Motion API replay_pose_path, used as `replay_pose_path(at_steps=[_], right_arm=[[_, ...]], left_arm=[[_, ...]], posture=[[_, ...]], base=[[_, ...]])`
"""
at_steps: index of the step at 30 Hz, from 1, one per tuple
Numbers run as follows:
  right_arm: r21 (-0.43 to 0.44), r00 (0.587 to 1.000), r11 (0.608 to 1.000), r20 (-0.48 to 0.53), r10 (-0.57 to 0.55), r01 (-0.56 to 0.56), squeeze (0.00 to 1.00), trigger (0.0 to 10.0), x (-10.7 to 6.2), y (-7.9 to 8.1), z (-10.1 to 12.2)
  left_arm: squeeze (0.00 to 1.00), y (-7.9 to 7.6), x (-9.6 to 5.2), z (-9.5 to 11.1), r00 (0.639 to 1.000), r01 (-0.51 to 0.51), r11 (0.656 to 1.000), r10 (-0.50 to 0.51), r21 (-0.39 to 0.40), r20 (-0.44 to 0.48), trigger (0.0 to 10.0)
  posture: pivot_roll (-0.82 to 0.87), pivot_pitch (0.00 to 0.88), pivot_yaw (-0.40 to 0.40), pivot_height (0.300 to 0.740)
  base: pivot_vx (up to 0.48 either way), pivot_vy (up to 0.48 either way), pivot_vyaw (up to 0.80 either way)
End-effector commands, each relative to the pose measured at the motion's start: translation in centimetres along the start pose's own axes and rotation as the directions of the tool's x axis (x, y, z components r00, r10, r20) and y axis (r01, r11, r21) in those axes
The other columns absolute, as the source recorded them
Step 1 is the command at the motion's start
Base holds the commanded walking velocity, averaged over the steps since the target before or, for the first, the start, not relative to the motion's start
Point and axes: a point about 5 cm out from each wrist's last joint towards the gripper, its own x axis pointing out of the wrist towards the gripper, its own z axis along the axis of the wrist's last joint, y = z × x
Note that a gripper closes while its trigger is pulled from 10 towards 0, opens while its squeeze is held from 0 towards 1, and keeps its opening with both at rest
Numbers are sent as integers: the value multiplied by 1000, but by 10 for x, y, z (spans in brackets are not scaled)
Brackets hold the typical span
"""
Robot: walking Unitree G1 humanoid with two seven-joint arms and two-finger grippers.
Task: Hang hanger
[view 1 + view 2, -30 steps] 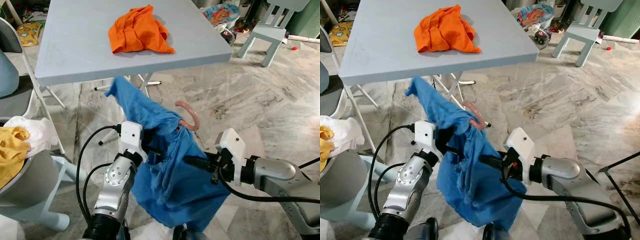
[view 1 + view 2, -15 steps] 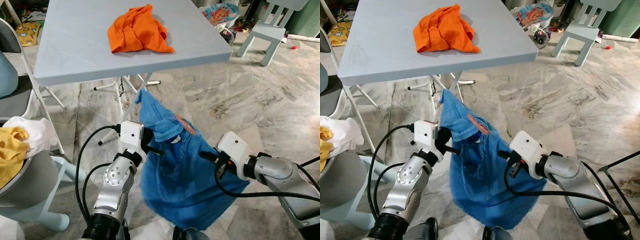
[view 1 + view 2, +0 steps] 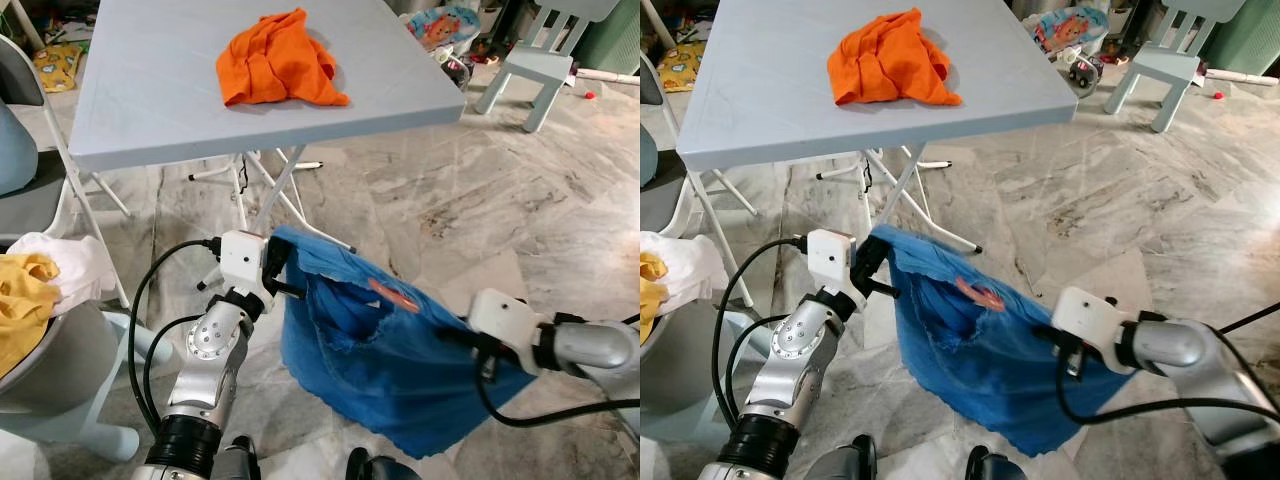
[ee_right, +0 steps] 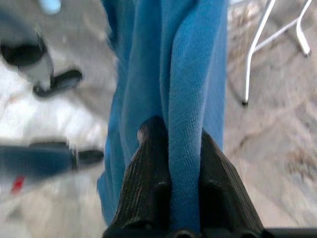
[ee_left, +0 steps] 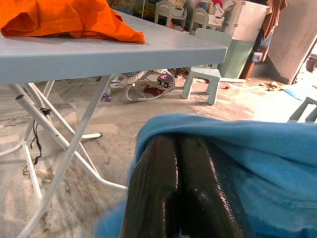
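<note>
A blue shirt point(image 3: 380, 360) hangs stretched between my two grippers, low over the floor in front of the table. A small pink piece of the hanger point(image 3: 394, 296) shows at the shirt's upper edge; the rest is hidden in the cloth. My left gripper point(image 3: 290, 275) is shut on the shirt's left corner, and in the left wrist view its fingers point(image 5: 163, 198) press together with blue cloth draped over them. My right gripper point(image 3: 446, 336) is shut on the right side of the shirt, with a fold of blue fabric point(image 4: 185, 124) pinched between its fingers point(image 4: 148, 163).
The grey folding table point(image 3: 150, 110) stands ahead with an orange garment point(image 3: 280, 60) on it, its metal legs point(image 3: 275, 195) just behind the shirt. At left, a grey bin holds yellow and white clothes. A light-blue child's chair point(image 3: 540, 60) and toys stand far right on the marble floor.
Both grippers have moved apart and the shirt has dropped and spread wide between them. The pink hanger hook that stuck up a second ago is now mostly buried in the cloth.
</note>
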Motion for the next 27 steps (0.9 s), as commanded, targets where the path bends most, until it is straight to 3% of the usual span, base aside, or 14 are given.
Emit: replay_pose_path(at_steps=[1, 3, 10, 14, 19, 22, 27], right_arm=[[-12, 999, 1000, -34, -10, 10, 0, 10000, -20, -10, -9], [-71, 997, 997, -65, -45, 40, 0, 10000, -32, -17, -14], [-76, 994, 997, -105, -36, 28, 0, 10000, -54, -28, -22], [-103, 996, 994, -83, 32, -41, 0, 10000, -87, -33, -16], [-93, 993, 991, -87, 83, -91, 0, 10000, -105, -36, -13], [-49, 991, 990, -22, 134, -135, 0, 10000, -120, -40, -5], [-52, 973, 974, 56, 223, -220, 0, 10000, -122, -33, 8]], left_arm=[[0, 3, -1, -2, 1000, -13, 1000, 13, 7, -16, 0], [0, 1, -1, -3, 1000, -4, 1000, 4, 5, -25, 0], [0, -2, -1, -8, 999, 15, 1000, -15, 7, -52, 0], [0, 0, -4, -13, 995, 25, 1000, -23, 12, -92, 0], [0, 1, -5, -15, 994, 34, 999, -33, 11, -105, 0], [0, -2, -5, -19, 991, 45, 999, -43, 11, -125, 0], [0, -5, -4, -21, 988, 63, 998, -61, 10, -140, 0]], posture=[[-57, 194, -49, 740], [-60, 194, -47, 740], [-65, 194, -41, 740], [-62, 194, -37, 740], [-72, 194, -36, 740], [-77, 193, -35, 740], [-74, 190, -31, 740]], base=[[0, 0, 0], [0, 0, 0], [0, 0, 0], [0, 0, 0], [0, 0, 0], [0, 0, 0], [0, 0, 0]])
